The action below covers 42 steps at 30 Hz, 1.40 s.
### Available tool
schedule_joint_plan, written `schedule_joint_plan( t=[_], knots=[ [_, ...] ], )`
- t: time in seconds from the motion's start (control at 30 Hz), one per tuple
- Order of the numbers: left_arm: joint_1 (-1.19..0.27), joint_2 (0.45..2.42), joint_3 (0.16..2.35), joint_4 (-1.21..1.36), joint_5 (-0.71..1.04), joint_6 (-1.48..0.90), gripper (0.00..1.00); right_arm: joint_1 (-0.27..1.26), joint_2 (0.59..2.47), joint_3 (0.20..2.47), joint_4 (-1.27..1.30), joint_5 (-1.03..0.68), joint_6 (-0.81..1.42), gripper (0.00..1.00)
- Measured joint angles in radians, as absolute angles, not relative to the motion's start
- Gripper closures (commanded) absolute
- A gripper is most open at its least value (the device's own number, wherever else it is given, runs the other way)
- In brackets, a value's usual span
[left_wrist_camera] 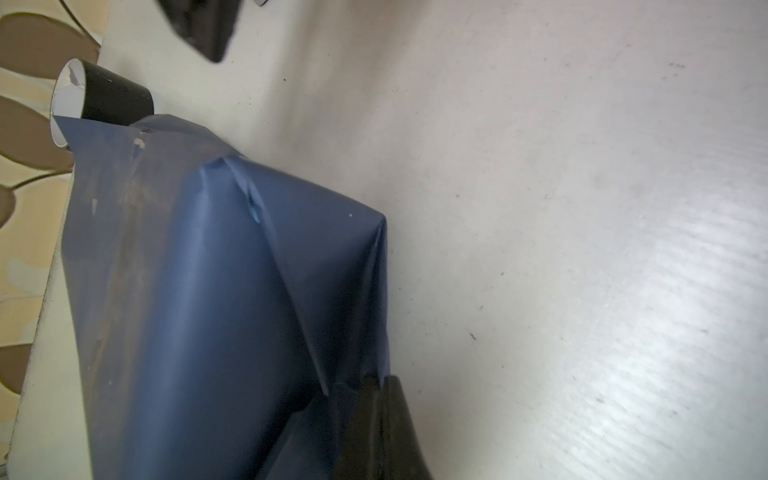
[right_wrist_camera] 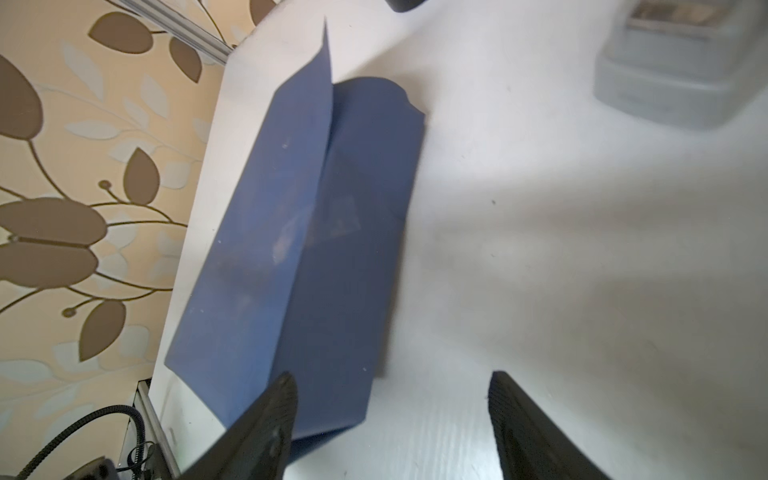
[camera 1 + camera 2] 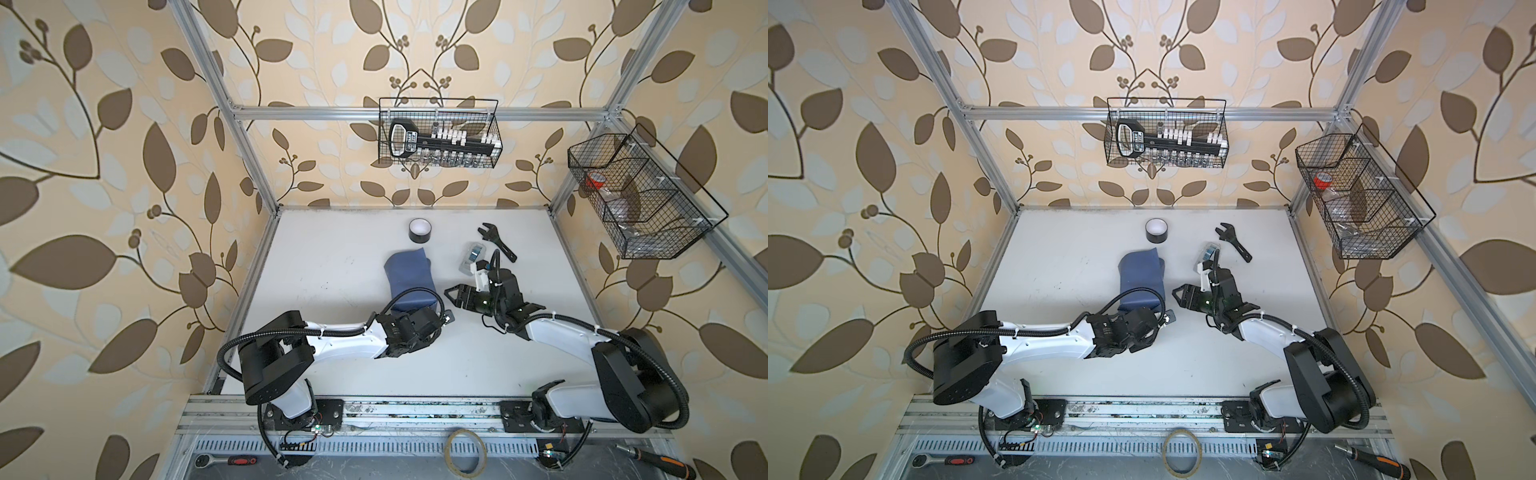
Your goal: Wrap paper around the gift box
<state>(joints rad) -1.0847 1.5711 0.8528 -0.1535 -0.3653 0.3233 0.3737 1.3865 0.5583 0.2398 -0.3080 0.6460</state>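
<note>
The paper [image 3: 409, 276] [image 3: 1140, 274] lies mid-table as a long slate-blue bundle, folded over on itself, with one flap standing up along its length [image 2: 307, 174]. The gift box is hidden; the paper bulges with creased corners [image 1: 249, 257] where something fills it. My left gripper [image 1: 380, 386] is at the bundle's near end [image 3: 441, 312], shut on a pinch of the paper. My right gripper [image 2: 392, 378] [image 3: 453, 297] is just right of the bundle, pointing at it, jaws wide open and nothing between them.
A black tape roll [image 3: 419, 230] [image 1: 112, 99] stands just behind the paper. A clear-grey case [image 3: 473, 257] [image 2: 681, 83] and a black wrench [image 3: 496, 241] lie at back right. Wire baskets [image 3: 438, 133] [image 3: 640, 195] hang on the frame. A tape ring [image 3: 465, 451] lies on the front rail.
</note>
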Motion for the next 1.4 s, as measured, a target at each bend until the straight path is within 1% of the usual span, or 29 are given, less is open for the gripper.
schedule_joint_plan(
  t=[0.23,0.43,0.6,0.87,1.2,1.4],
  knots=[
    [-1.085,1.572,0.853,-0.153,-0.356,0.334,1.00,0.412,1.528,0.687,0.287,-0.352,0.654,0.24],
    [-1.085,1.572,0.845,-0.148,-0.345,0.342,1.00,0.443,1.605,0.710,0.290,-0.371,0.646,0.26],
    [-1.079,1.572,0.846,-0.151,-0.336,0.364,1.00,0.446,1.605,0.694,0.285,-0.370,0.622,0.28],
    [-1.072,1.591,0.870,-0.183,-0.314,0.445,1.00,0.453,1.546,0.604,0.315,-0.367,0.593,0.30],
    [-1.071,1.617,0.889,-0.180,-0.313,0.533,1.00,0.452,1.544,0.584,0.349,-0.367,0.585,0.31],
    [-1.038,1.611,0.888,-0.159,-0.253,0.547,1.00,0.450,1.534,0.582,0.339,-0.365,0.574,0.32]
  ],
)
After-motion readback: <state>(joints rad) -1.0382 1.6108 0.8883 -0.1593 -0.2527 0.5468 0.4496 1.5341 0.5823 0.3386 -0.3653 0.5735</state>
